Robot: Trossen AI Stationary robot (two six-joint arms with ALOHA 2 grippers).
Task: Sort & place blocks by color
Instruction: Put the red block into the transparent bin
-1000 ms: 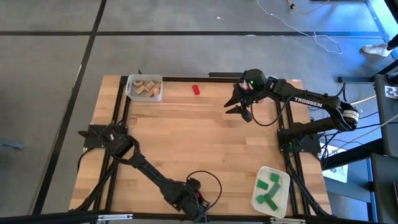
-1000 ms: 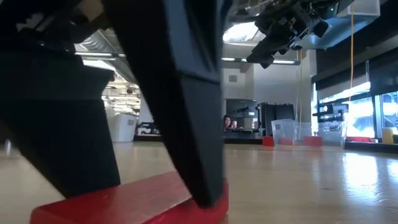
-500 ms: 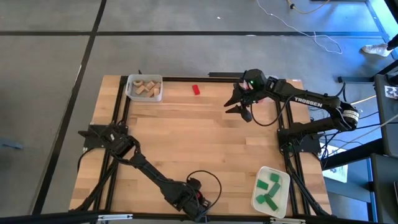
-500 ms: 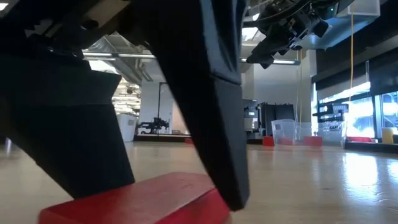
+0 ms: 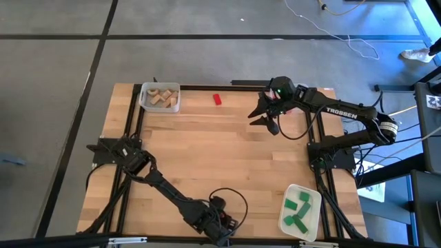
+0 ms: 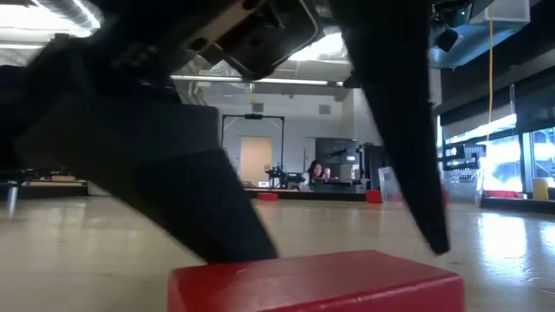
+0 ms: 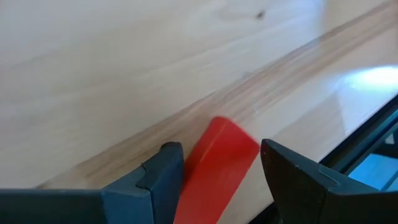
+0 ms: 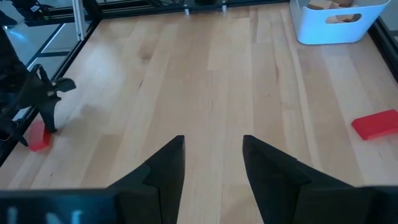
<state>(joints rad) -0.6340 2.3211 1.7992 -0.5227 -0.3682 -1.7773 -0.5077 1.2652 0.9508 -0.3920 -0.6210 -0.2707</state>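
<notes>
A red block (image 7: 217, 165) lies flat on the table by the near edge, also visible in the low view (image 6: 316, 282) and the right wrist view (image 8: 38, 138). My left gripper (image 7: 221, 158) is open and stands astride it, one finger on each long side. A second red block (image 5: 217, 98) lies at the far edge. My right gripper (image 5: 264, 118) hangs open and empty above the table's far right. Tan blocks fill a white bin (image 5: 160, 96). Green blocks lie in a white tray (image 5: 300, 210). My left gripper slants down toward the table's near edge, with its fingers along the red block's two long sides. One finger (image 7: 165, 171) lies against one long side (image 7: 189, 168). The other finger (image 7: 292, 177) stands a gap away. The block rests flat on the table.
The table's near edge and black frame (image 7: 373, 137) run close beside the red block. The bin (image 8: 342, 18) stands at the far left corner and the tray at the near right corner. Bare wood (image 5: 207, 151) lies between them.
My left gripper has turned at the wrist while shifting a little to the right, and its fingers now stand on either side of the red block. The block has swung about on the table and slid a little toward the table's right edge.
</notes>
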